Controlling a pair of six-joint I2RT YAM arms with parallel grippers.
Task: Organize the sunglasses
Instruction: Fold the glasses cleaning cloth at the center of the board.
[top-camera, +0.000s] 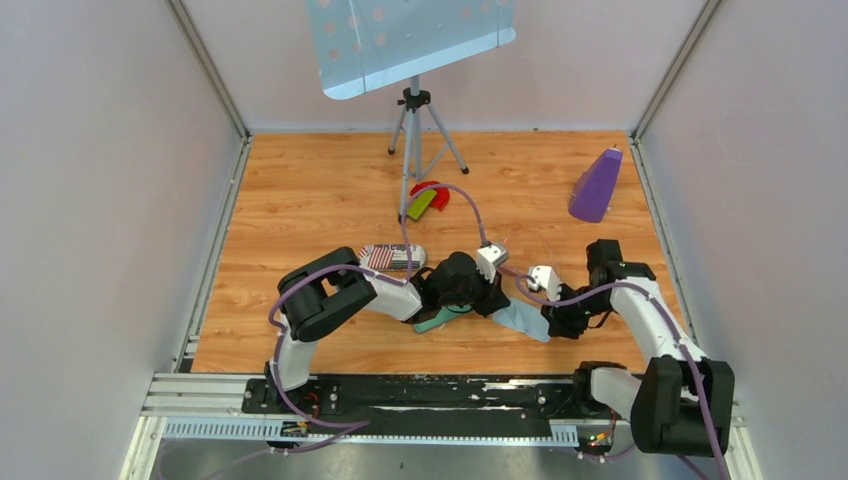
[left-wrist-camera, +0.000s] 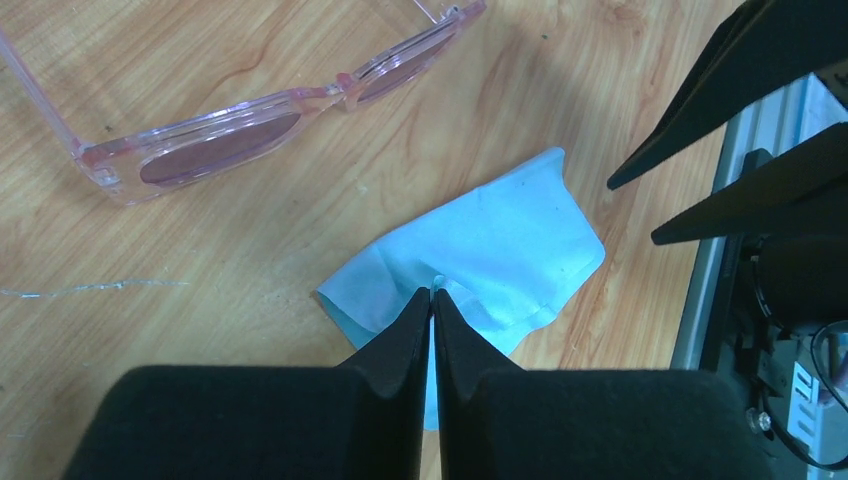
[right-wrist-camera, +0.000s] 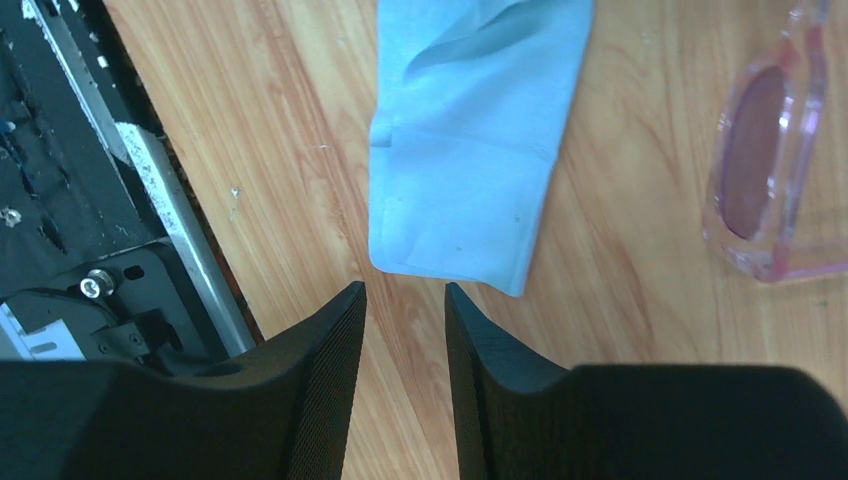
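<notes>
pink sunglasses (left-wrist-camera: 215, 140), flag-print case (top-camera: 392, 258), left jaws pinching blue cloth (left-wrist-camera: 500, 240)

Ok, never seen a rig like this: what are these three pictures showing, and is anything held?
This is a two-armed robot at a wooden table's near edge, each arm ending in a two-finger gripper. The wide picture is from a fixed camera above and behind it; the other two are from a camera on each wrist. On the wood lie translucent pink thick-framed sunglasses and a light blue soft cloth. The left gripper is shut, pinching a fold of that cloth. The right gripper is open and holds nothing.
</notes>
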